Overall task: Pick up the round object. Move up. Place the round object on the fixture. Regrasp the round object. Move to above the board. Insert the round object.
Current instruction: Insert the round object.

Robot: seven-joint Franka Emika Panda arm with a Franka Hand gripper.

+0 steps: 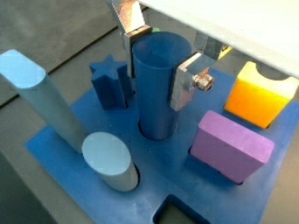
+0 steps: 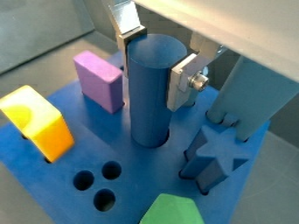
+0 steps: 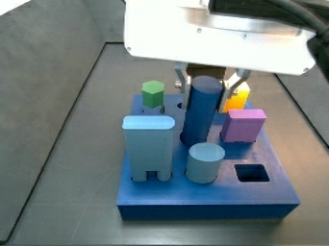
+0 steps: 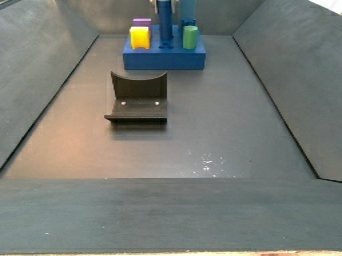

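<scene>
The round object (image 1: 158, 87), a long dark-blue cylinder, stands upright on the blue board (image 1: 65, 144) with its lower end in a hole. My gripper (image 1: 160, 63) is shut on it near its top, one silver finger pressed on each side. Both wrist views show this grip, with the round object (image 2: 149, 92) between the plates of my gripper (image 2: 156, 61). In a side view the round object (image 3: 199, 110) rises from the middle of the board (image 3: 193, 200). The dark brown fixture (image 4: 136, 98) sits on the floor, well apart from the board (image 4: 167, 60).
Close around the rod stand a purple block (image 1: 232, 144), a yellow notched block (image 1: 260, 94), a dark-blue star (image 1: 111, 83), a short pale-blue cylinder (image 1: 105, 157), a pale-blue arch block (image 3: 149, 144) and a green piece (image 3: 153, 93). A square hole (image 3: 252, 174) is open.
</scene>
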